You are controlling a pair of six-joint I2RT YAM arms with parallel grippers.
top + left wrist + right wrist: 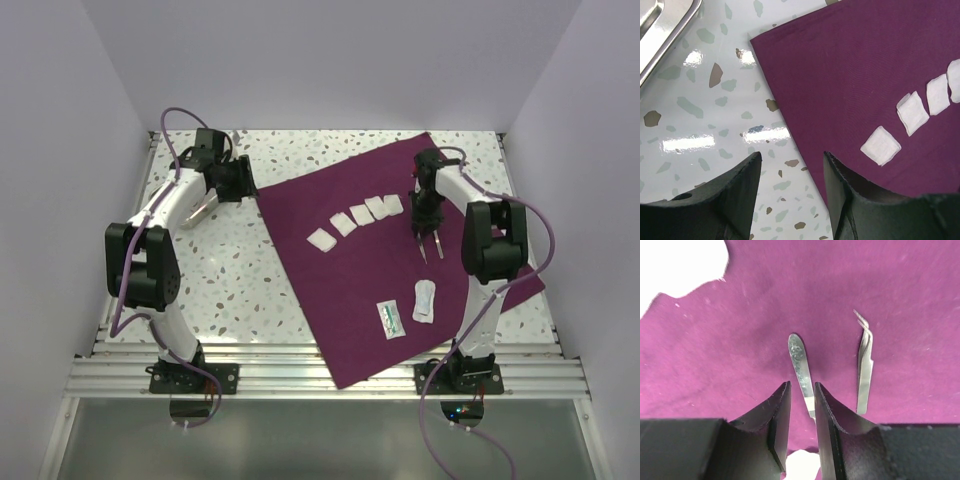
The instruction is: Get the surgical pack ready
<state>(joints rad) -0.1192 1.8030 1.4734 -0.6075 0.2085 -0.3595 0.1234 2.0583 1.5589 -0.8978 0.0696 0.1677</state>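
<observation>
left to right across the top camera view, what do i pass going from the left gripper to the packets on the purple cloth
left gripper → leftmost white square → green-printed packet → plain white packet

Three views for you: one overhead, two close at the wrists.

Your top camera sits high behind the arm bases (195,378) and looks down and forward over the whole table (230,280). Your left wrist camera looks past its own fingers (735,200), low and close, at a corner of the purple cloth (865,75) and the row of white squares (912,112). Both of these also show in the top view. Your right wrist camera hangs closer yet, facing down past its fingers (765,440) onto two metal instruments (801,365), which the top view shows small.
</observation>
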